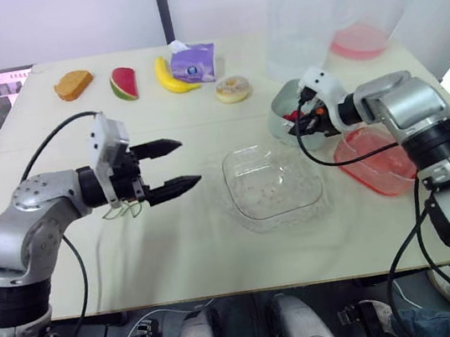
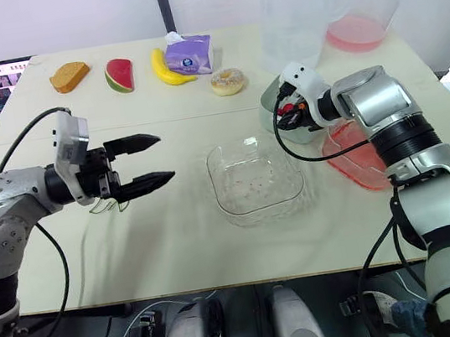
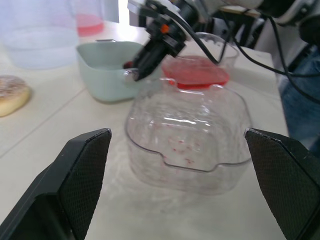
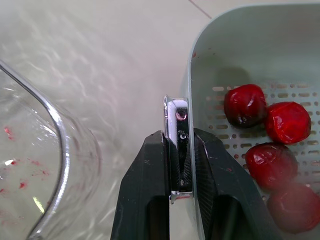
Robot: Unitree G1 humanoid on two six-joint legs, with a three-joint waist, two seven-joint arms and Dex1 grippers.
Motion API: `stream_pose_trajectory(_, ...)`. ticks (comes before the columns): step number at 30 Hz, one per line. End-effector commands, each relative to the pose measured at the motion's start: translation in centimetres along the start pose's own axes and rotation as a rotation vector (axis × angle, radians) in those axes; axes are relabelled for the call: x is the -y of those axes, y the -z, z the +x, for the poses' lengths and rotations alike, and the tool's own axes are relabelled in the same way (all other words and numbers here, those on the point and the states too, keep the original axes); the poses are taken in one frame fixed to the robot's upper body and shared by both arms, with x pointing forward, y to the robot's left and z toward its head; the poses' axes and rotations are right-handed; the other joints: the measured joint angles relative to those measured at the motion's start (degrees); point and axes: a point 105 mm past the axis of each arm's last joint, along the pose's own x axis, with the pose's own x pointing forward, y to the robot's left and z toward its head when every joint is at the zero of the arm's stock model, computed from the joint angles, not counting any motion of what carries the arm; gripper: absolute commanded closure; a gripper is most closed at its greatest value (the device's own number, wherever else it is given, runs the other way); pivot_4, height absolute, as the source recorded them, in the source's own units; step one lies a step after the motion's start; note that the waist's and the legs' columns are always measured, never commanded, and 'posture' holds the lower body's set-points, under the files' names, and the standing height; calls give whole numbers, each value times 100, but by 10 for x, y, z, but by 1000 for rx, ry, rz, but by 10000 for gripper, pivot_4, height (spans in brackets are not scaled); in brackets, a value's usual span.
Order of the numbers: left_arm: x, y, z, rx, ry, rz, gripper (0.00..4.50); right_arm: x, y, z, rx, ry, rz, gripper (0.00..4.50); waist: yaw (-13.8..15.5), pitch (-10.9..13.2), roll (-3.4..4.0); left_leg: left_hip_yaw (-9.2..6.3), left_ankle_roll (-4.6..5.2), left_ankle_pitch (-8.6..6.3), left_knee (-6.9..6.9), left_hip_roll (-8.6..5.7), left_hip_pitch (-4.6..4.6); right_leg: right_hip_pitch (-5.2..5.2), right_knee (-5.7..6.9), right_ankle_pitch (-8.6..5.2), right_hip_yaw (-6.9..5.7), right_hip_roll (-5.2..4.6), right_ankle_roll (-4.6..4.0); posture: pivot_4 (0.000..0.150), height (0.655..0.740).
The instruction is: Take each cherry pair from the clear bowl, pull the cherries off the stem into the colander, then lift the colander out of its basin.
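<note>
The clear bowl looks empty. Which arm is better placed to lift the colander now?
Right. The right gripper is shut on the rim of the colander, cherries inside. The left gripper is open, on the far side of the clear bowl.

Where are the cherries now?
In the right wrist view the cherries lie in the colander, whose rim the right tool grips, on the robot's right beside the clear bowl.

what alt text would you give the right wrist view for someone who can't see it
The right gripper is shut on the rim of the pale green colander, with four red cherries on its perforated floor. Beside it on the cream table sits the clear bowl, flecked with red juice.
</note>
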Motion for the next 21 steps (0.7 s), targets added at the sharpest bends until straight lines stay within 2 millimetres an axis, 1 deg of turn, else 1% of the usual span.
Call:
stream_pose_trajectory(1, -3, -6, -4, 24, -39, 27, 0, 3, -9, -3, 42, 12, -14, 43187, -1, 0, 0, 0, 0, 0, 0, 0, 0, 0, 0, 0, 0, 0, 0, 1500, 7400)
stream_pose_trajectory(6, -2, -2, -4, 3, -29, 13, 0, 3, -8, 0, 40, 5, -4, 43187, -3, 0, -1, 1, -2, 1, 0, 0, 6, 6, 0, 0, 0, -1, 0, 1500, 7400)
stream_pose_trajectory(8, -1, -1, -4, 0, -27, 11, 0, 2, -9, 0, 43, 3, -4, 32766, -3, 0, -1, 1, -3, 2, 0, 0, 8, 6, 1, 1, 0, -1, 0, 1500, 7400)
stream_pose_trajectory(9, -1, -1, -3, 0, -25, 11, 0, 2, -10, 0, 46, 3, -6, 29714, -1, 0, 0, 1, -3, 2, 0, 0, 8, 6, 2, 1, 0, -1, -1, 1500, 7400)
stream_pose_trajectory(10, -1, -1, -3, 0, -24, 11, 0, 2, -11, -1, 48, 3, -7, 23136, -1, 0, 0, 1, -3, 2, -1, 0, 7, 5, 2, 1, 0, -1, -1, 1500, 7400)
stream_pose_trajectory(11, 0, 0, -3, -1, -22, 12, 0, 2, -14, -1, 58, 3, -7, 21256, 1, 0, 0, 1, -3, 2, -1, 0, 7, 4, 2, 1, 0, -1, -1, 1500, 7400)
stream_pose_trajectory(12, 0, 0, -3, -1, -21, 13, 0, 2, -15, -2, 65, 3, -7, 15567, 2, 0, 0, 1, -3, 2, -1, 0, 7, 4, 2, 1, 0, -1, -1, 1500, 7400)
stream_pose_trajectory(13, 1, 0, -3, -2, -19, 13, 0, 2, -17, -3, 72, 7, -6, 12613, 2, 0, 0, 1, -3, 2, -2, 0, 7, 4, 1, 1, 0, -2, -1, 1500, 7400)
stream_pose_trajectory(14, 1, -1, -3, -1, -15, 14, 0, 2, -25, -10, 94, 18, -15, 8784, 2, 0, 0, 1, -3, 2, -2, 0, 7, 4, 1, 1, 0, -2, -1, 1500, 7400)
stream_pose_trajectory(15, 2, -1, -4, -1, -12, 15, 0, 2, -30, -15, 108, 27, -21, 3436, 3, 0, 0, 1, -3, 2, -2, 0, 7, 4, 1, 1, 0, -3, -1, 1500, 7400)
stream_pose_trajectory(16, 2, -2, -4, 0, -10, 16, 0, 1, -37, -24, 130, 38, -32, 592, 4, 0, 0, 1, -3, 2, -2, -1, 6, 3, 2, 1, 0, -3, -1, 1500, 7400)
stream_pose_trajectory(19, 2, -2, -5, -1, -5, 18, 0, -2, -50, -49, 179, 69, -51, 592, 11, 1, 1, 0, -3, 2, -2, 0, 5, 2, 2, 1, 0, -4, -1, 1500, 7400)
stream_pose_trajectory(21, 2, -3, -6, -2, -2, 20, 0, -6, -55, -67, 212, 95, -53, 592, 28, 1, 1, -1, -3, 2, -5, -1, 4, 1, 1, 0, -1, -7, -1, 1500, 7400)
